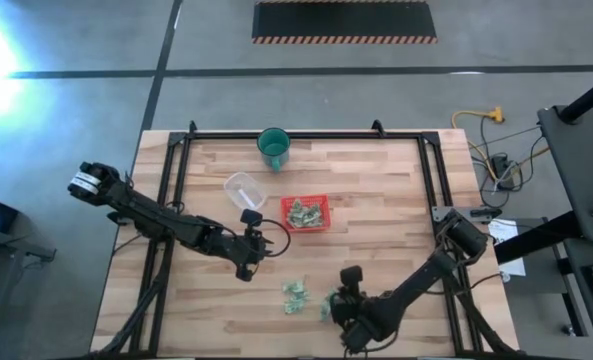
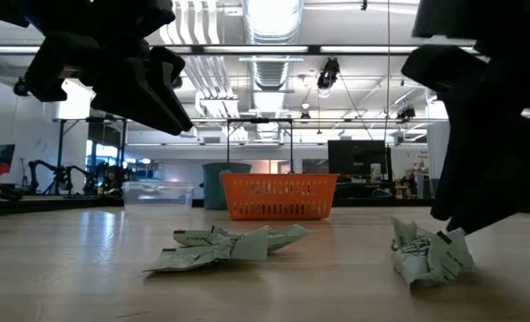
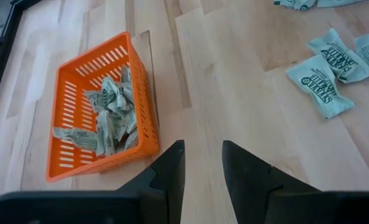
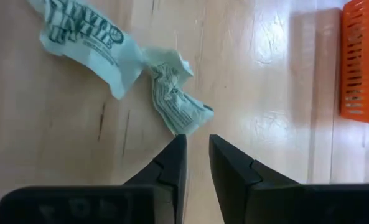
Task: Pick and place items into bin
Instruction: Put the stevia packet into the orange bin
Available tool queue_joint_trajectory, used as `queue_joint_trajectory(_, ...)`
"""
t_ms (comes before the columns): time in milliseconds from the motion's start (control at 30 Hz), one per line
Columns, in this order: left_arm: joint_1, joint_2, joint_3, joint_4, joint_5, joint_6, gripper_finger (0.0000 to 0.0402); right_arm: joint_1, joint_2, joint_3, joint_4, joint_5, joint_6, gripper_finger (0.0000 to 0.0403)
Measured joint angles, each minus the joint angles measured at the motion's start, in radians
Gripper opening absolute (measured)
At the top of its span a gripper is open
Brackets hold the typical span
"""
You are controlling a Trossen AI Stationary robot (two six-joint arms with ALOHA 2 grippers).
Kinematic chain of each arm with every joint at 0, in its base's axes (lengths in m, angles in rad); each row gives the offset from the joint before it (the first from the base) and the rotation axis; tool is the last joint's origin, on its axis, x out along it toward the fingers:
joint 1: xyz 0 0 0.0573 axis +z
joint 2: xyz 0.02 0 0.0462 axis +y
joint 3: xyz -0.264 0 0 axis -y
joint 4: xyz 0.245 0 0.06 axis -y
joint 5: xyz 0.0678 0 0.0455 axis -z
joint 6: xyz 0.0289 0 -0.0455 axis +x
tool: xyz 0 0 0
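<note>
The bin (image 1: 306, 213) is a small red tray on the wooden table, with several pale-green crumpled items lying in it (image 3: 112, 112). More items lie loose toward the near edge (image 1: 296, 295), (image 2: 229, 246). My right gripper (image 4: 196, 146) hangs low over the table, slightly open with nothing between its fingers. Its fingertips stand just short of one crumpled item (image 4: 178, 106), (image 2: 430, 255). A flatter item (image 4: 88, 40) lies beyond that one. My left gripper (image 3: 203, 162) is open and empty, held above the table just near of the bin (image 3: 100, 115).
A clear rectangular container (image 1: 244, 190) and a green cup (image 1: 274, 148) stand on the far side of the bin. A black frame (image 1: 306, 135) rims the table. Bare wood lies between the bin and the loose items.
</note>
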Motion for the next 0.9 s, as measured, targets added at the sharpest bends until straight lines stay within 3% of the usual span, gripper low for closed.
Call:
queue_joint_trajectory(533,0.0,0.0,-0.002,0.0,0.0,0.0,0.0091,-0.032,-0.015,-0.017,0.056,-0.012,-0.076,0.0165)
queue_joint_trajectory(900,0.0,0.0,-0.002,0.0,0.0,0.0,0.0091,-0.092,-0.026,-0.021,0.13,-0.122,-0.209,0.0166)
